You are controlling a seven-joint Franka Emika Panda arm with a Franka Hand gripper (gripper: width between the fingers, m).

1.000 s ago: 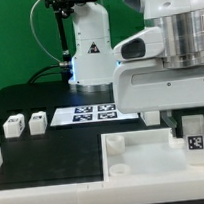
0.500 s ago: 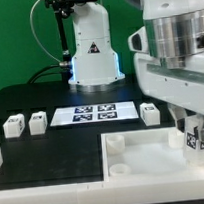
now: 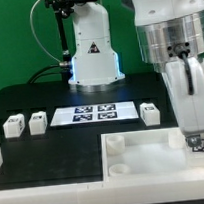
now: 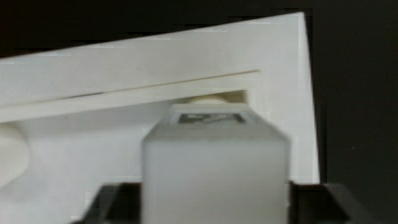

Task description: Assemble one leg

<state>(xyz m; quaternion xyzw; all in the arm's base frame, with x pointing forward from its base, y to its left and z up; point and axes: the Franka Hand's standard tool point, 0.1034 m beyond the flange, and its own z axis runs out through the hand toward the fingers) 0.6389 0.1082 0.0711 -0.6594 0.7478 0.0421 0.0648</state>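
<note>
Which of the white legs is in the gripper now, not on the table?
The leg at the exterior view's right, held over the tray's corner. The other legs stand loose on the black table.
</note>
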